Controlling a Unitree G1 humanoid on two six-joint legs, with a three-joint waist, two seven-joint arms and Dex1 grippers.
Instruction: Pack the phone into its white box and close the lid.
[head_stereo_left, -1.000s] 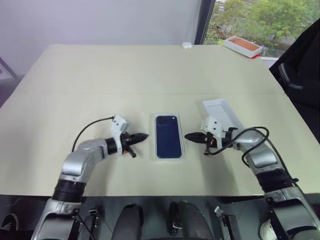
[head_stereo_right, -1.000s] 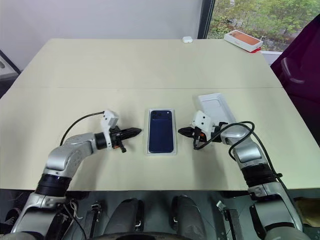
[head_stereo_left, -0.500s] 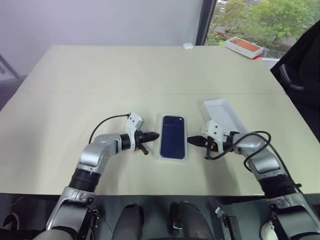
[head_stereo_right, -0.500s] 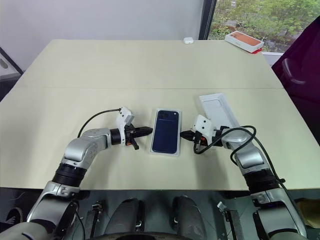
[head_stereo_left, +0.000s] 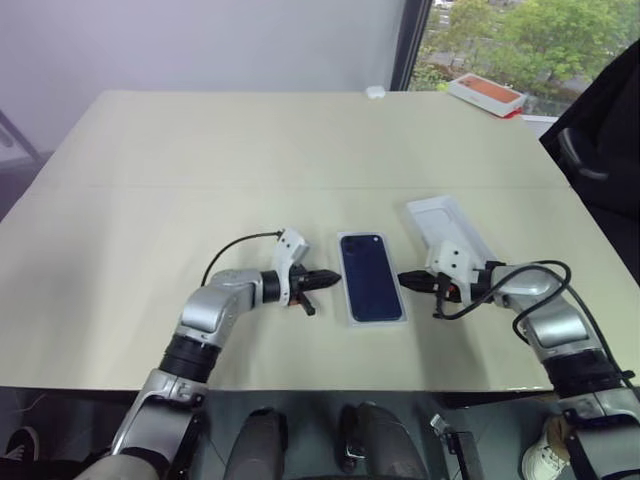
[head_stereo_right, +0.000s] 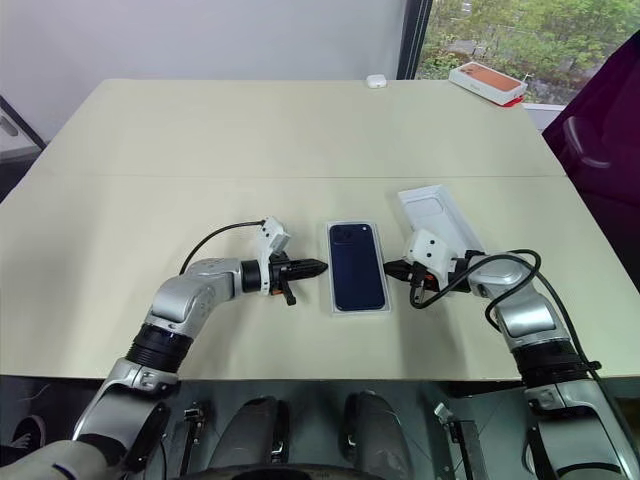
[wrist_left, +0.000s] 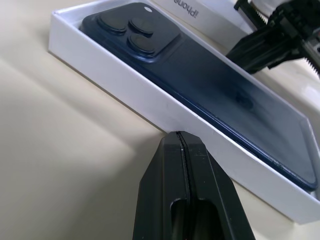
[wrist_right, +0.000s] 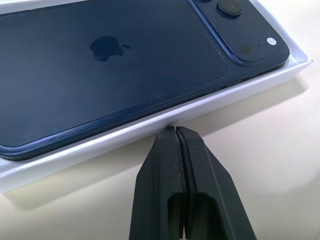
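currently the phone (head_stereo_left: 371, 290) lies back-up inside the white box (head_stereo_left: 352, 318), its camera cluster at the far end, the box resting flat on the beige table (head_stereo_left: 200, 180) near the front edge, roughly centred between the two arms. left gripper (head_stereo_left: 335, 279) lies low over the table, fingers pressed together, tips pointing at the box's left long wall and touching it or just short of it; the left wrist view puts the closed tips right at the white wall. right gripper (head_stereo_left: 402, 279) mirrors it on the other side, fingers also together, tips against or just beside the right long wall, as the right wrist view shows. neither holds anything. the lid (head_stereo_left: 450, 229) lies on the table to the right of the box, just behind the right gripper, pale face up, angled slightly, apart from the box. far off, an orange-topped box (head_stereo_left: 485, 93) sits by the window, and a small white object (head_stereo_left: 374, 91) at the table's far edge.
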